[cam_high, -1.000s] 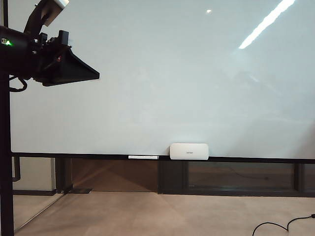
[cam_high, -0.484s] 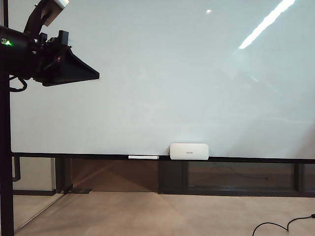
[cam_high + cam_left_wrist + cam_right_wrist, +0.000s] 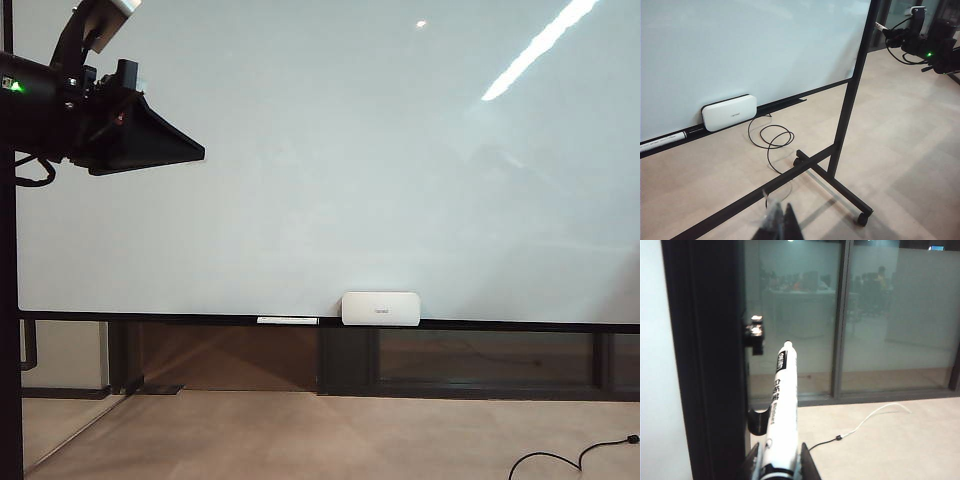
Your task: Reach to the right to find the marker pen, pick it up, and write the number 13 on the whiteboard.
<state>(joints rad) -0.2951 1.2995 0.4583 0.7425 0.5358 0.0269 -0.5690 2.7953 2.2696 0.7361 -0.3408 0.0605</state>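
Observation:
The marker pen (image 3: 780,410), a white barrel with black print and a black end, points away from the wrist in the right wrist view. My right gripper (image 3: 777,465) is shut on its lower barrel, one finger pressing each side. The whiteboard (image 3: 350,150) fills the exterior view, pale and glossy; no number 13 shows on it. My left gripper (image 3: 185,152) hangs in front of the board's upper left, its dark fingers together and nothing between them. In the left wrist view the same gripper (image 3: 781,212) points at the floor beside the whiteboard (image 3: 740,45).
A white rounded box (image 3: 381,308) and a thin white stick (image 3: 288,321) lie on the board's lower ledge. A black cable (image 3: 771,140) coils on the floor by the black stand leg (image 3: 850,110). A dark post (image 3: 705,365) with a hook (image 3: 757,422) stands beside the pen.

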